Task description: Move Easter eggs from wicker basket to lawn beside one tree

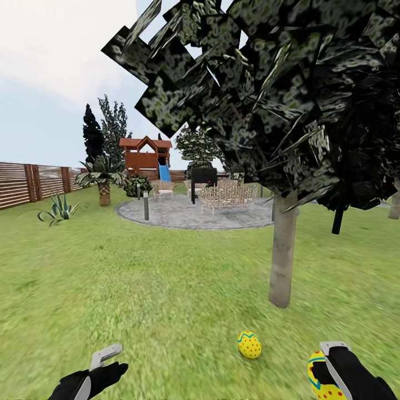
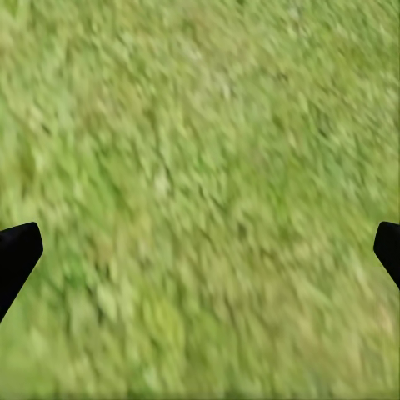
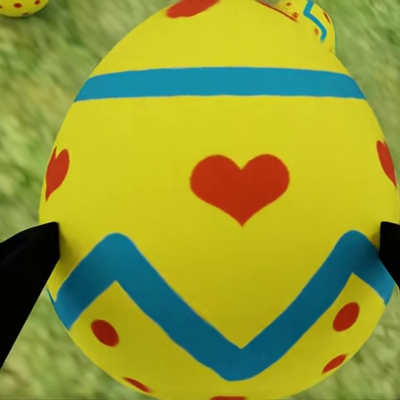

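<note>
1. Head view: the right gripper (image 1: 328, 369) holds an Easter egg (image 1: 318, 378) low over the lawn (image 1: 166, 300), its jaws closed against the egg's sides, seemingly carrying it for setting down by the tree (image 1: 282, 255); a second egg (image 1: 249, 344) already lies on the grass just ahead of and inward from those jaws, near the trunk's foot, so this looks to be the chosen spot; the left gripper (image 1: 105, 361) hangs over bare grass with nothing between its jaws, which appear parted; beyond stand a paved patio (image 1: 183, 214) with woven chairs (image 1: 228, 197), a wooden playset (image 1: 145, 155) and a slatted fence (image 1: 33, 183), all well apart from both grippers; dark foliage overhangs but does not reach down to the arms.

2. Left wrist view: the two fingertips (image 2: 17, 254) sit at opposite edges, wide apart; between them is blurred grass and nothing to grasp.

3. Right wrist view: the held egg (image 3: 221, 208) spans the whole gap between the fingertips (image 3: 25, 271), touching both; past it, beyond the jaws, a corner of another egg (image 3: 21, 7) lies on the grass; nothing blocks a straight lowering, though I judge the held egg should land beside that one, not upon it.
</note>
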